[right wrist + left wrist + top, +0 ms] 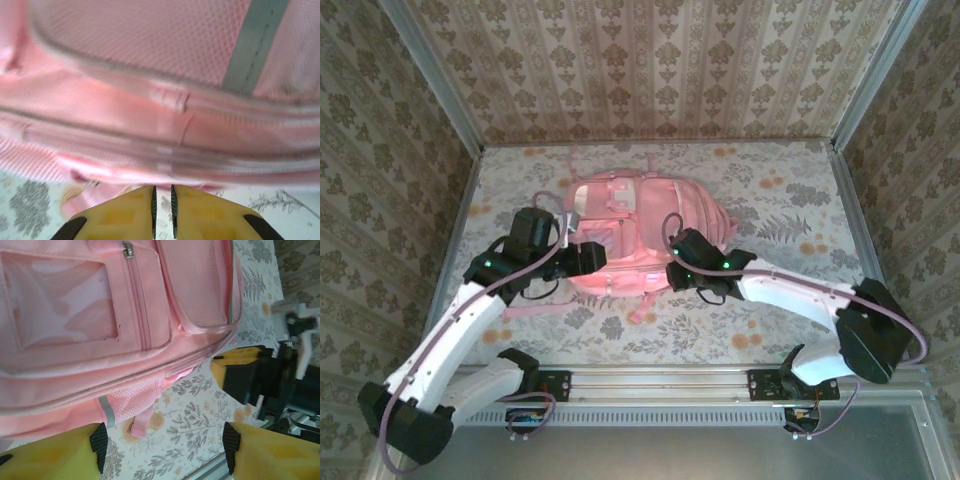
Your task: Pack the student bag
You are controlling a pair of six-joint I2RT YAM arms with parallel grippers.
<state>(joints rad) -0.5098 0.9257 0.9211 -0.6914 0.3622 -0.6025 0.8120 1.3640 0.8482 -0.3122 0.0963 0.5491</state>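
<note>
Lying flat in the middle of the table point(775, 300), pockets facing up: why would the backpack point(640, 235) sit that way?

Probably so both arms can reach its zips from above. Its straps point(638, 305) trail toward the near edge, out of the way.

And the left gripper point(603, 258)?

It hangs at the bag's near left side with its fingers spread wide and nothing between them. Its own camera shows patterned cloth in the gap point(165, 446), just short of the bag point(125, 315). I read that as waiting to pin or lift the fabric.

The right gripper point(672, 274)?

It is low against the bag's near side, right of centre. Its fingers point(162, 205) are drawn almost together with a thin slit between the pads, and I can see nothing caught in it. It faces the long seam under the mesh pocket and the grey strip point(255, 45). I'd say it is after a zip pull there, though I cannot make one out.

So packing hasn't begun?

The front pockets I can see look zipped, including the one with the metal pull point(128, 249). Opening a compartment comes first, I'd judge.
</note>
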